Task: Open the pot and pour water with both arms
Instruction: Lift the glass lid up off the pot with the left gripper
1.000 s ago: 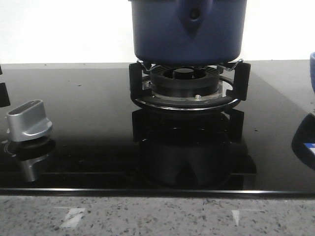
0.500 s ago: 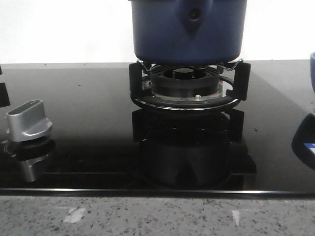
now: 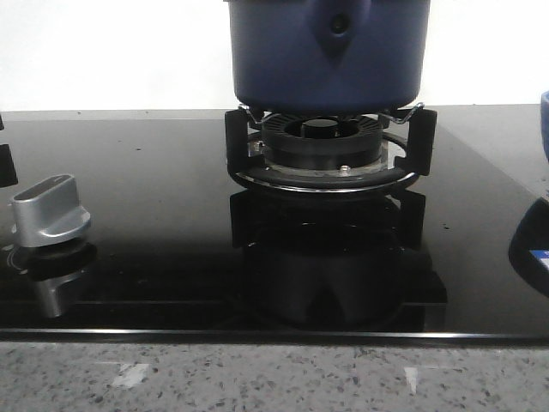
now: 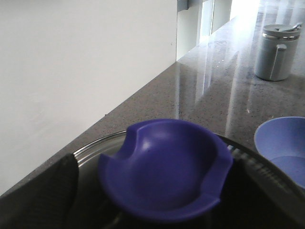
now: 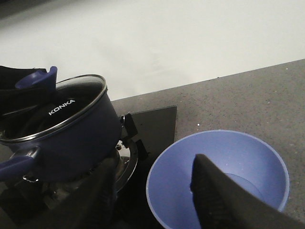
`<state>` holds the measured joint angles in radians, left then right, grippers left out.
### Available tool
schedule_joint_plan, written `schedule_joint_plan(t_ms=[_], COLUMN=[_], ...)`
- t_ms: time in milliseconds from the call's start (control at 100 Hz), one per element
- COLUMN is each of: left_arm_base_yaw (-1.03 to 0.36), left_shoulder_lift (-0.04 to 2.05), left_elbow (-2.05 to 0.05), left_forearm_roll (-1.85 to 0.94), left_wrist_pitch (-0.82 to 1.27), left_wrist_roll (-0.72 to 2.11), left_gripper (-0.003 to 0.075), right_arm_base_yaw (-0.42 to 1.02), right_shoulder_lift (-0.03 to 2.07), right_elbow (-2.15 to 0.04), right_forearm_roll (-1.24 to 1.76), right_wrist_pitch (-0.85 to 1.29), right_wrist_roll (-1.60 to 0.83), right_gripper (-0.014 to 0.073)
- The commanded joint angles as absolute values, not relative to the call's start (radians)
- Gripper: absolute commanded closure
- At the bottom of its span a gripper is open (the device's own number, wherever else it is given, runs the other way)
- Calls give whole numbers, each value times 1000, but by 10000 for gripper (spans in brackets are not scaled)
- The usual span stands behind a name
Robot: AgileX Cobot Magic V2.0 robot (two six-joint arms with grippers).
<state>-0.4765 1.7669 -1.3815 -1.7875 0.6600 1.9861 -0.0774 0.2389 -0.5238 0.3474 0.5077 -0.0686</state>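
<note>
Nothing had shifted since a moment before. From the front, only the pot point(image 3: 330, 51) showed, sitting on the burner stand point(image 3: 330, 159), its handle mount facing the camera. The left gripper point(image 4: 164, 191) bracketed the lid knob point(image 4: 164, 167); grip unclear. The right gripper point(image 5: 157, 200) stood wide over the light-blue bowl point(image 5: 248, 162) beside the stove.

We are seeing a black glass hob point(image 3: 154, 215) lying on a speckled grey counter point(image 3: 274, 378), a silver knob point(image 3: 50, 210) sitting at its left, and a black burner grate point(image 3: 330, 159) standing mid-hob. A light-blue bowl point(image 5: 219, 179) is resting beside the hob, and a grey lidded jar point(image 4: 278, 51) is standing farther along.
</note>
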Motion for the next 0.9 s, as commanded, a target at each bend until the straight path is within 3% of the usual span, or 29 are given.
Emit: schedule_joint_plan(t_ms=[0,770,890], left_arm_base_yaw=[-477,-477,-477], left_shoulder_lift=[1736,1789,1789], left_elbow=[-1432,-1466,-1466], left_forearm_roll=[-1873,-1873,-1873], left_wrist_pitch=[731,772,772], left_wrist_roll=[1972,1950,1950], left_gripper=[169,174,219], right_arm_base_yaw=[-83,-83,-83], right_shoulder_lift=[259,259,259], right_elbow=[-559,-559,-559], right_forearm_roll=[363,365,365], right_wrist_pitch=[426,426,426], right_wrist_roll=[-78,-78,-78], right_gripper=[263,263,263])
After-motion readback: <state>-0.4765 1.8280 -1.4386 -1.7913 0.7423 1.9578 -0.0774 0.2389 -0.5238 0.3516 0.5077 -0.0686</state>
